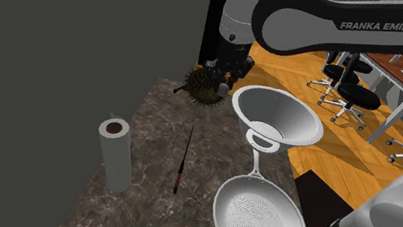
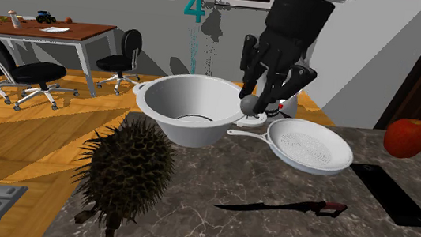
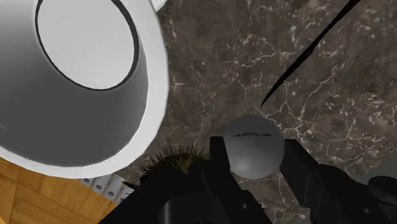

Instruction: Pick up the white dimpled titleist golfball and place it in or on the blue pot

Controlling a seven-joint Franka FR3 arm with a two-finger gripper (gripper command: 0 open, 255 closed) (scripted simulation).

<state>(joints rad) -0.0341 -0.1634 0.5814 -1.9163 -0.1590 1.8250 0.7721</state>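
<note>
Hanging above a dark marbled counter (image 1: 164, 127), the black gripper (image 2: 252, 102) has its two fingers closed on the golf ball (image 3: 253, 145), drawn plain grey, clasping it near their tips. The ball is up off the counter, just beside the rim of the pot (image 2: 185, 123), which is drawn white and grey, not blue. Judging by the wrist view, the ball is not yet over the pot's opening. A shallow white pan (image 2: 313, 151) lies just beside the pot, and a dark knife (image 2: 272, 205) lies on the counter. The likely trouble is that the round ball sits shallow in the grip and could slip, or be released early, landing on the counter and rolling away. The fingers could also clip the pot's rim.
</note>
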